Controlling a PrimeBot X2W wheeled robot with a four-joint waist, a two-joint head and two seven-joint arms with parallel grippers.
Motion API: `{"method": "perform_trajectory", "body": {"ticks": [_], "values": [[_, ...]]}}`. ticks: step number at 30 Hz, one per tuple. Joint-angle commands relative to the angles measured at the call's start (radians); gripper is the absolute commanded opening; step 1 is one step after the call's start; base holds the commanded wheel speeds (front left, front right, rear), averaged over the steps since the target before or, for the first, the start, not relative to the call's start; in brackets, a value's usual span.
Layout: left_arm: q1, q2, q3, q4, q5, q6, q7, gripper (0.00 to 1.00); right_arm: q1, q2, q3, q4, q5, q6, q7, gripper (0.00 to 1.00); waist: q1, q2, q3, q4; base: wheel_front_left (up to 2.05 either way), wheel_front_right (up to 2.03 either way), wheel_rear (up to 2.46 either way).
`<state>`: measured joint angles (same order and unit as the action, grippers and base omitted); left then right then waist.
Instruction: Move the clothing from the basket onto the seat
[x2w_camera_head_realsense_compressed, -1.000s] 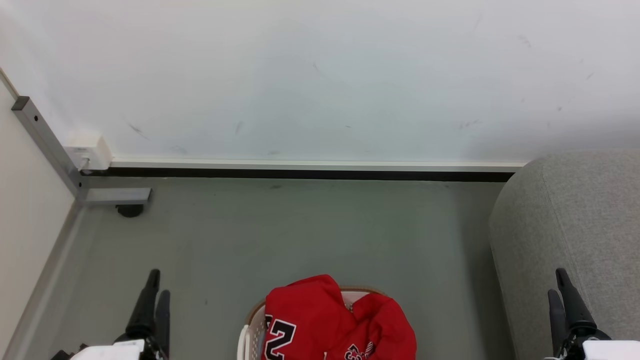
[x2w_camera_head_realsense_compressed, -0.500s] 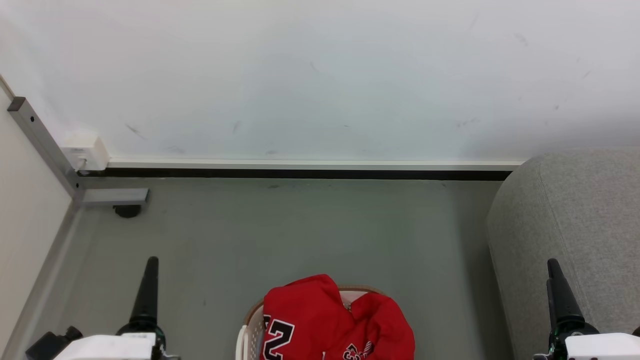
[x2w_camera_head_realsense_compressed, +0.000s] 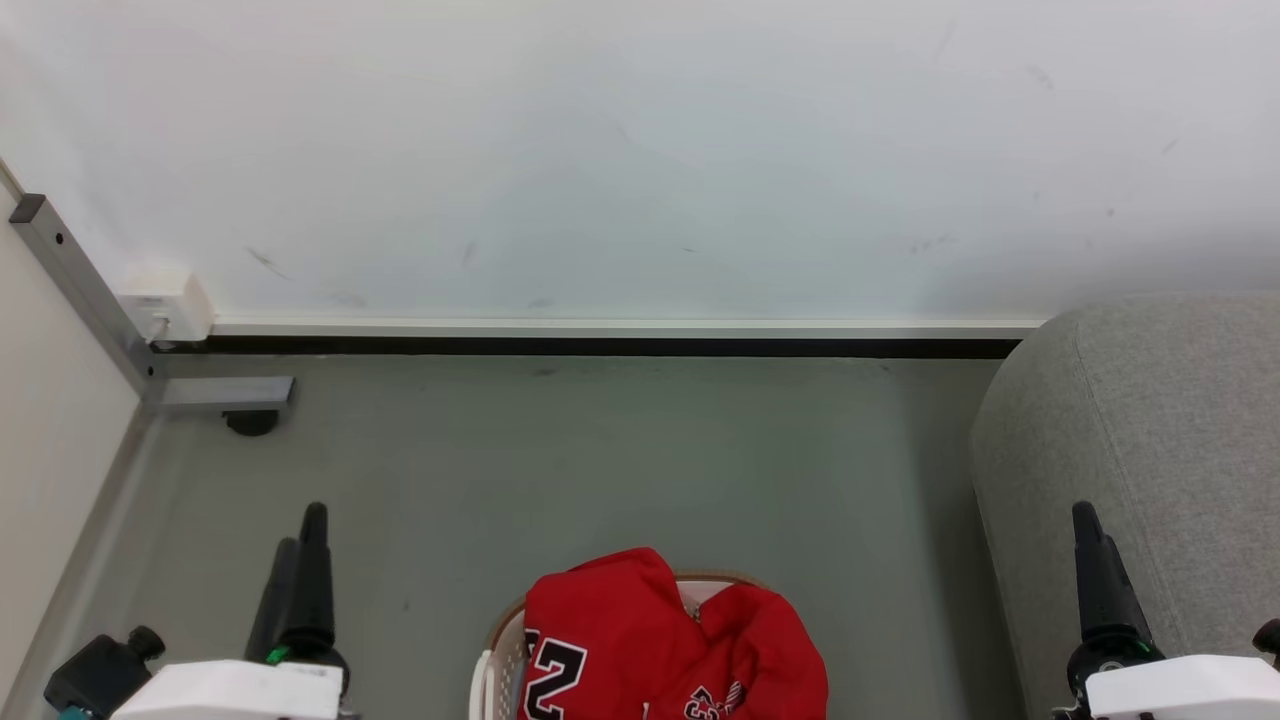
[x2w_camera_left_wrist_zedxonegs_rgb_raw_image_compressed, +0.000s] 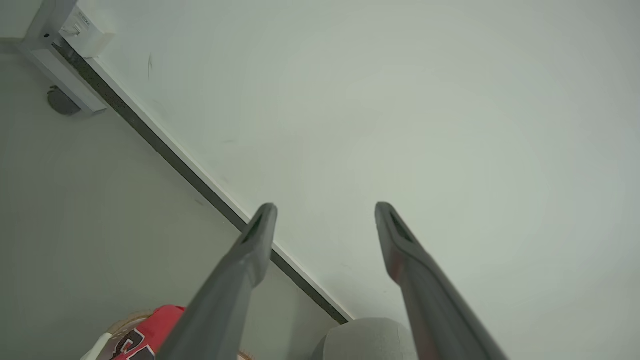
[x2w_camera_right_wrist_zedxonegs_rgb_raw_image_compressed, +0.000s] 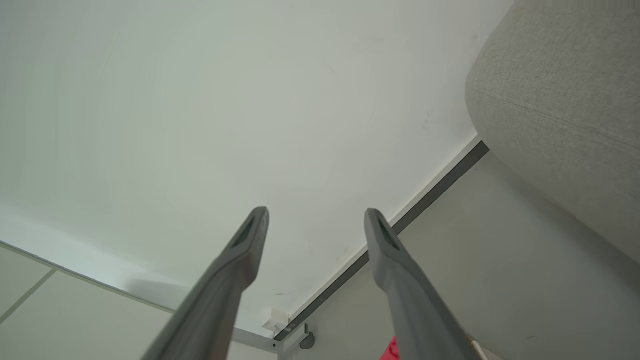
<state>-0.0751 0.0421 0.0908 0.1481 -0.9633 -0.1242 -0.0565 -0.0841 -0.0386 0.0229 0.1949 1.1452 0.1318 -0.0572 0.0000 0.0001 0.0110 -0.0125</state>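
The red clothing (x2w_camera_head_realsense_compressed: 680, 650), with a black-and-white numeral, is heaped in the cream basket (x2w_camera_head_realsense_compressed: 497, 648) at the bottom middle of the head view. To the right stands the grey seat (x2w_camera_head_realsense_compressed: 1150, 430). My left gripper (x2w_camera_head_realsense_compressed: 300, 528) is raised to the left of the basket, open and empty. My right gripper (x2w_camera_head_realsense_compressed: 1085, 515) is raised in front of the seat's side. In the left wrist view the left gripper (x2w_camera_left_wrist_zedxonegs_rgb_raw_image_compressed: 325, 206) has its fingers spread against the wall, with the clothing (x2w_camera_left_wrist_zedxonegs_rgb_raw_image_compressed: 150, 330) and the seat (x2w_camera_left_wrist_zedxonegs_rgb_raw_image_compressed: 365, 340) low down. The right gripper (x2w_camera_right_wrist_zedxonegs_rgb_raw_image_compressed: 316, 211) is open beside the seat (x2w_camera_right_wrist_zedxonegs_rgb_raw_image_compressed: 565, 100).
A white wall with a dark baseboard (x2w_camera_head_realsense_compressed: 600, 346) closes off the far side of the grey floor. At the far left a metal frame foot (x2w_camera_head_realsense_compressed: 225, 393) with a caster meets a pale panel, and a small white box (x2w_camera_head_realsense_compressed: 165, 300) sits on the wall above it.
Both grippers have crept a little further up the head view and rolled about their wrists. The clothing and the basket lie as before.
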Motion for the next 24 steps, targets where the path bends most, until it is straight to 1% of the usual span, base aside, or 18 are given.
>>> {"method": "perform_trajectory", "body": {"ticks": [1,3,9,14,20,24], "values": [[-0.010,0.009,0.001,-0.019,0.046,-0.005,-0.012,1.00,-0.026,-0.011,0.001,-0.017,-0.035,-0.001,-0.011,1.00,0.0000,-0.0001,0.000,0.000,0.00,0.00,0.00],[-0.009,0.009,0.001,-0.022,0.088,-0.005,-0.019,1.00,-0.026,-0.011,0.003,-0.018,-0.070,-0.001,-0.019,1.00,0.0000,-0.0001,0.001,0.000,0.00,0.00,0.00],[-0.008,0.008,-0.009,-0.024,0.163,-0.005,-0.039,1.00,-0.027,-0.012,0.014,-0.019,-0.165,-0.001,-0.037,1.00,0.0000,-0.0001,0.001,-0.001,0.00,0.00,0.00],[-0.002,0.012,-0.017,-0.027,0.257,-0.006,-0.055,1.00,-0.029,-0.012,0.026,-0.012,-0.253,-0.001,-0.053,1.00,0.0000,-0.0001,0.001,-0.003,0.00,0.00,0.00],[0.003,0.016,-0.024,-0.021,0.361,-0.006,-0.072,1.00,-0.030,-0.013,0.024,0.024,-0.369,-0.001,-0.072,1.00,0.0000,-0.0001,0.002,-0.004,0.00,0.00,0.00],[0.003,0.022,-0.032,-0.014,0.429,0.004,-0.082,1.00,-0.036,-0.013,0.027,0.046,-0.447,-0.001,-0.081,1.00,0.0000,-0.0001,0.003,-0.007,0.00,0.00,0.00]]}}
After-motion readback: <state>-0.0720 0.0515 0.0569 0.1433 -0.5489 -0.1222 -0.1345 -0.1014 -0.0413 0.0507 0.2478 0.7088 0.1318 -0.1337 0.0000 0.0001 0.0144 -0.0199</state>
